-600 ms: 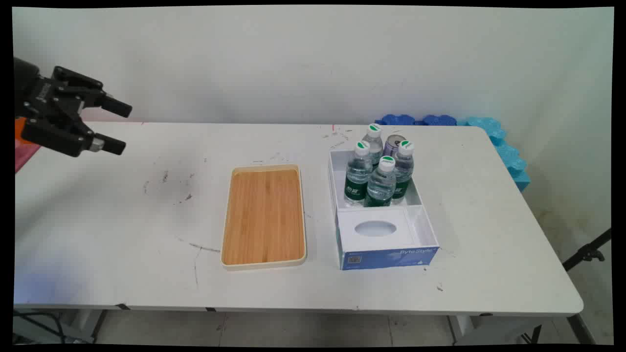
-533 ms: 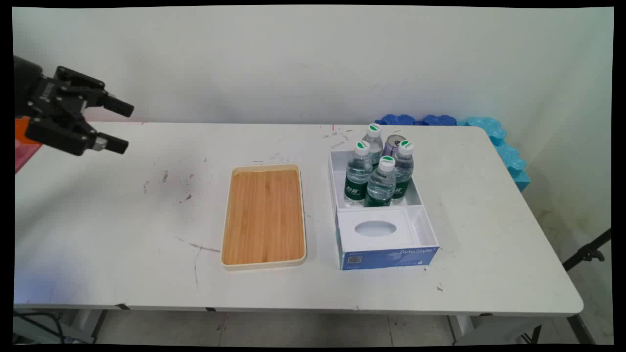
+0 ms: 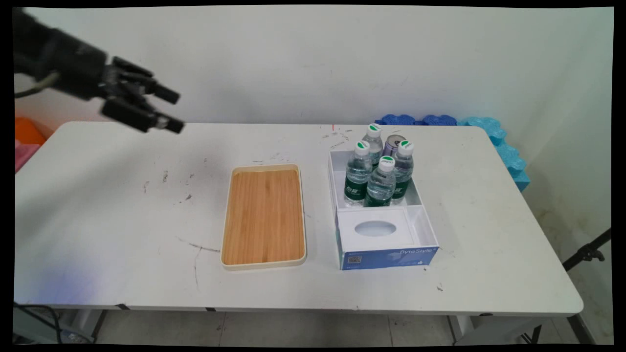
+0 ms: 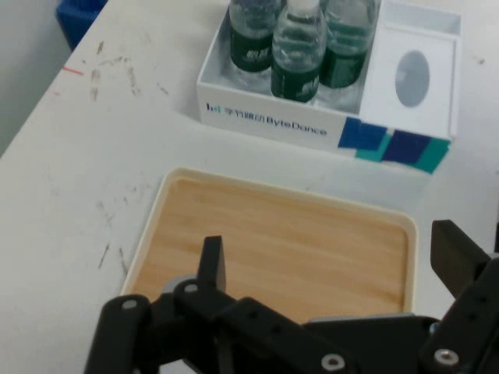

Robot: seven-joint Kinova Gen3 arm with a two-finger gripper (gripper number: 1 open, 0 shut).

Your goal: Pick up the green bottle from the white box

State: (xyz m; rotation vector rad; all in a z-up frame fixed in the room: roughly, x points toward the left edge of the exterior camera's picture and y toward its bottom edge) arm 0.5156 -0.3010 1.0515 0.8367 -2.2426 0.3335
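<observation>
My black gripper (image 3: 174, 111) hangs open and empty above the table's far left part, fingers pointing right. In the hand view its fingertips (image 4: 212, 257) frame the wooden tray. The bamboo tray (image 3: 264, 216) (image 4: 284, 249) lies empty at the table's middle, nearest to the gripper but well apart from it. To its right stands a white and blue box (image 3: 415, 234) (image 4: 265, 117). Its far compartment holds several water bottles (image 3: 379, 182) (image 4: 298, 53) with white caps and green labels, and a purple can (image 3: 392, 144) behind them. The near compartment has a white insert with an oval hole (image 3: 375, 228).
Blue foam pieces (image 3: 499, 142) line the table's far right corner. Orange and pink things (image 3: 27, 139) sit off the table's left edge. Scuff marks (image 3: 186, 195) dot the white table (image 3: 489, 234). A black stand leg (image 3: 587, 252) is at the right, off the table.
The gripper has moved to the right and upward, away from the left edge toward the table's middle. It stays open. Nothing on the table has moved.
</observation>
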